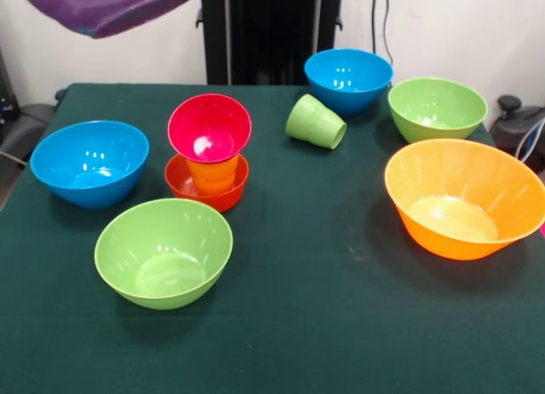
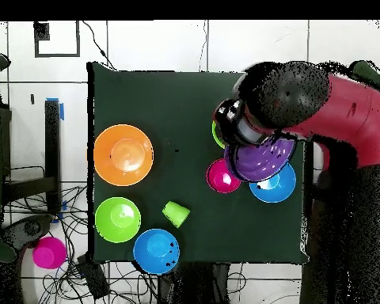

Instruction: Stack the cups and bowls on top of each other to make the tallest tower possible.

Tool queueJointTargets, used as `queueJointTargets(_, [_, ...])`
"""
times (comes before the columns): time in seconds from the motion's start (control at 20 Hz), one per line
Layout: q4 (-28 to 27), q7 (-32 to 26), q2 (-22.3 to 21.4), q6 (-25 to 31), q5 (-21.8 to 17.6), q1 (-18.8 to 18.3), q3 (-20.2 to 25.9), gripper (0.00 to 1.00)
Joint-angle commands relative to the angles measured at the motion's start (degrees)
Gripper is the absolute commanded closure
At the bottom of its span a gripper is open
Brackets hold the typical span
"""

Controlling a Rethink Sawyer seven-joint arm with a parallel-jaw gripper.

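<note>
Front view shows me the purple bowl (image 1: 109, 7) aloft – the tower (image 1: 208, 151) stands below. The tool grips the bowl.

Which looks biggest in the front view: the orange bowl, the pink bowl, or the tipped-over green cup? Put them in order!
1. Orange bowl, clearly biggest, though it also sits nearer the camera.
2. Pink bowl.
3. Tipped-over green cup, smallest.

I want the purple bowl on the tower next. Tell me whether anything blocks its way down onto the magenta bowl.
Nothing visible does. The purple bowl hangs in the air, up and off to one side of the tower. The magenta bowl on top is open and empty, with nothing over it.
</note>
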Motion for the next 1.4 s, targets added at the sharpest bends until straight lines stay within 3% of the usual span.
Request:
queueJointTargets(0.05, [-12.9,-9.3,2.9,7.6,-5.8,2.2,4.8,1.00])
queueJointTargets(0.3, [-15.5,-11.2,3.7,5.6,-6.3,2.2,5.2,1.00])
queueJointTargets(0.75, [-19.1,-7.7,6.4,1.9,-6.8,4.5,4.4,1.00])
queueJointTargets(1.0, [-14.0,1.9,5.8,-7.5,-4.9,6.7,1.7,1.00])
queueJointTargets(1.25, [-8.9,3.2,4.7,-13.5,-3.5,7.3,0.9,1.00])
queueJointTargets(1.4, [-7.9,3.2,4.4,-14.2,-3.3,7.9,0.1,1.00])
